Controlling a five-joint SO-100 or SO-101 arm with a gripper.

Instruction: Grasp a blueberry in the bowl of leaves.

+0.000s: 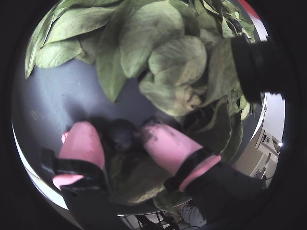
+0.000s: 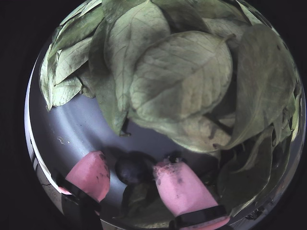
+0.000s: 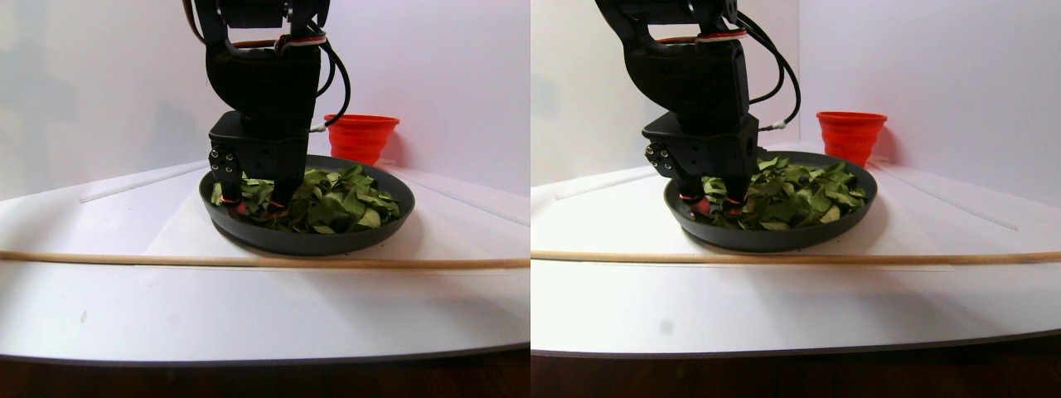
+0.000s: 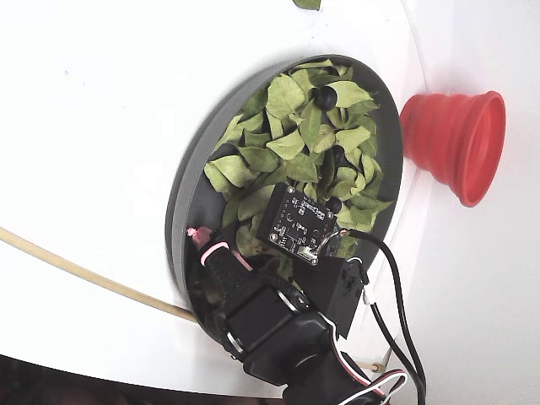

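The bowl of leaves (image 4: 181, 211) is a shallow dark-grey dish; its bare floor shows in both wrist views (image 1: 62, 96) (image 2: 72, 124). A blue-black blueberry (image 1: 121, 135) lies on that floor at the edge of the leaf pile, also seen in the other wrist view (image 2: 134, 167). My gripper (image 1: 117, 129) (image 2: 132, 162) is down in the bowl with its pink fingertips (image 2: 91, 175) either side of this berry. The jaws are open, with a gap on the left side. In the stereo pair view the gripper (image 3: 253, 207) is at the bowl's left part. Other berries (image 4: 325, 97) lie among the leaves.
A red ribbed cup (image 4: 456, 143) (image 3: 360, 137) stands just outside the bowl's rim, behind it in the stereo pair view. A thin wooden stick (image 3: 249, 261) (image 4: 84, 274) lies across the white table in front of the bowl. Leaves (image 2: 177, 76) are piled just beyond the fingertips.
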